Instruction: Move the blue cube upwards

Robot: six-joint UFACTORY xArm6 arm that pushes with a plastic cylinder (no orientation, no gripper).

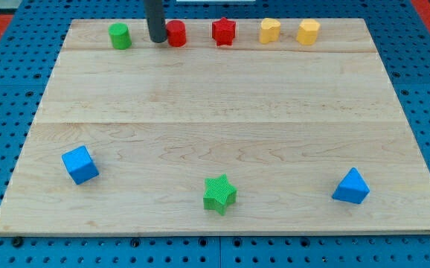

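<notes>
The green star (pixel 219 193) is lying nearest; the blue cube (pixel 79 164) is sitting far below-left of our tip (pixel 157 40), which has no fingers, so we are needing to get beneath it

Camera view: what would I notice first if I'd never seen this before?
Probably the dark rod, my tip, at the view's top between the green cylinder and a red block. Then the blue cube, alone at the bottom left of the wooden board.

Bright even overhead light, soft short shadows under blocks, faint sheen on wooden board (pixel 222 112) — sharp focus throughout
</notes>
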